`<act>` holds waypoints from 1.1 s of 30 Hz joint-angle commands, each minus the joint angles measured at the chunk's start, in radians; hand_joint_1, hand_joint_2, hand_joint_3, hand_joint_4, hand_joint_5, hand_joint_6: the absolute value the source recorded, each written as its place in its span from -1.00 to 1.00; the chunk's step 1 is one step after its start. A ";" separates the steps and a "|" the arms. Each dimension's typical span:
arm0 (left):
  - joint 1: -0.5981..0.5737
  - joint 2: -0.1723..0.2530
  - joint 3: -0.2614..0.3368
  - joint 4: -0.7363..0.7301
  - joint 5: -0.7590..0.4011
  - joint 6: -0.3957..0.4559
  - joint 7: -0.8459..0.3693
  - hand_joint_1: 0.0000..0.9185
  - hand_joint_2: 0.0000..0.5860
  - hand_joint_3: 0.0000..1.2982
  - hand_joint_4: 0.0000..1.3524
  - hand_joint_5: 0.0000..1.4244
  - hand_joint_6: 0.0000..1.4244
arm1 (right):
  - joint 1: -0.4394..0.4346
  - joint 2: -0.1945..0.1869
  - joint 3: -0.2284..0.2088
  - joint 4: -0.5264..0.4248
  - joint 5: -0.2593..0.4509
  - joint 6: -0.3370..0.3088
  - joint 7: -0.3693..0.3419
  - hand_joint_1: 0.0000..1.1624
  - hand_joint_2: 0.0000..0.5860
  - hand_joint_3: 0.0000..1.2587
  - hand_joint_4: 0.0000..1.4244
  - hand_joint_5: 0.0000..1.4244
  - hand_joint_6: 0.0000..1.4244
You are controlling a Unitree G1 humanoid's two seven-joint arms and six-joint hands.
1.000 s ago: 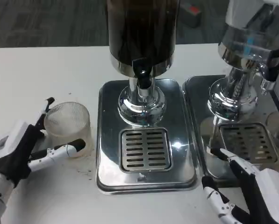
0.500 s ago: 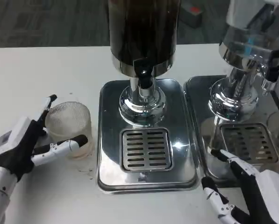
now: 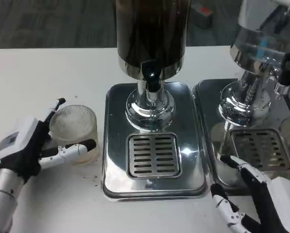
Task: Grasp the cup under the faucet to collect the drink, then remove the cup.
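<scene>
Two dispensers are seen across the upper frame, the larger dark-filled dispenser (image 3: 151,34) at centre, with its faucet (image 3: 151,77) hanging above the slotted drip grate (image 3: 154,155) of a steel tray (image 3: 116,160). A second dispenser (image 3: 261,53) is cut off at the right edge, so its tap and tray are only partly seen.

The move ahead turns on one relation — the cup (image 3: 75,130) stands upright on the white table (image 3: 42,77) at centre left, off the tray and to the left of the grate, so it would have to be carried rightward to sit under the faucet. Its long axis is vertical, mouth up; whether anything is inside cannot be made out through the ribbed, clear wall.

The left hand (image 3: 23,150) is by far the nearer: the cup lies just right of it, bracketed by spread fingers, one reaching past the far rim and another lying along the near base. Contact looks likely at the near side, yet a firm grasp cannot be confirmed — the far finger's touch is hidden by the glass.

The right hand (image 3: 254,199) rests at lower right, fingers apart and holding nothing, well apart from the cup and partly cut off by the frame.
</scene>
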 commanded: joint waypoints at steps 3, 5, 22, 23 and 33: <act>0.008 -0.018 -0.027 0.015 0.038 0.042 0.034 -0.53 -0.91 -0.79 -0.60 -0.41 -0.27 | 0.007 0.003 -0.007 -0.001 0.013 0.007 0.004 -0.52 0.33 -0.64 -0.70 -0.73 -0.61; 0.008 -0.021 -0.030 0.018 0.039 0.048 0.047 -0.52 -0.91 -0.78 -0.57 -0.39 -0.23 | 0.007 0.004 -0.007 0.000 0.017 0.007 0.005 -0.52 0.33 -0.64 -0.70 -0.73 -0.61; 0.007 -0.065 -0.040 0.084 0.044 -0.002 0.245 -0.44 -0.76 -0.40 -0.15 0.10 0.69 | 0.013 0.000 -0.008 0.001 0.043 0.001 0.004 -0.52 0.33 -0.64 -0.69 -0.73 -0.60; 0.006 -0.069 -0.042 0.096 0.045 -0.015 0.262 -0.43 -0.75 -0.38 -0.13 0.12 0.74 | 0.013 0.000 -0.008 0.002 0.044 0.001 0.004 -0.52 0.33 -0.64 -0.69 -0.73 -0.60; 0.004 -0.081 -0.044 0.167 0.070 -0.102 0.396 -0.35 -0.64 -0.18 0.13 0.36 1.00 | 0.018 -0.004 -0.013 0.002 0.051 0.001 0.006 -0.52 0.33 -0.64 -0.69 -0.73 -0.60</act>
